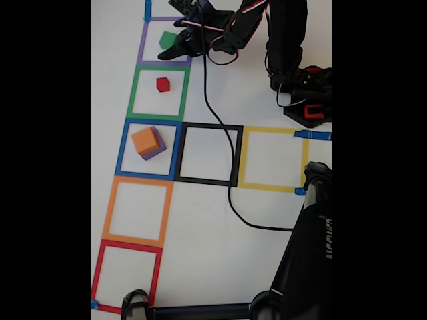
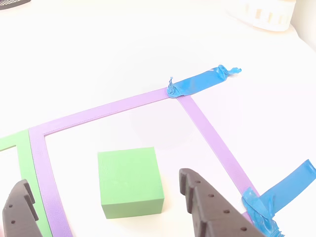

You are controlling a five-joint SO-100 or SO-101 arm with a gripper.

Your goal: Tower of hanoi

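**A:** What does the fixed view show?

**B:** A white counter (image 1: 220, 253) with taped squares. The green cube (image 1: 168, 40) sits in the purple square (image 1: 142, 47); the arm reaches over it, pincer (image 1: 183, 47) beside the cube.

**A:** And the other view?

**B:** Pincer (image 2: 106, 210) fingers apart, straddling the green cube (image 2: 129, 180) — not clamped. It looks light, rigid, flat-sided — grip opposite faces.

A plain white tabletop (image 1: 220, 240) carries flat tape square outlines: purple (image 1: 143, 47), green (image 1: 133, 93), blue (image 1: 122, 148), black (image 1: 208, 181), yellow (image 1: 270, 186), orange (image 1: 135, 240) and red (image 1: 97, 275). A green cube (image 2: 130, 181) sits in the purple square, a small red cube (image 1: 163, 84) in the green, and an orange cube (image 1: 145, 141) on a purple cube (image 1: 157, 151) in the blue. A black cable (image 1: 230, 193) trails across.
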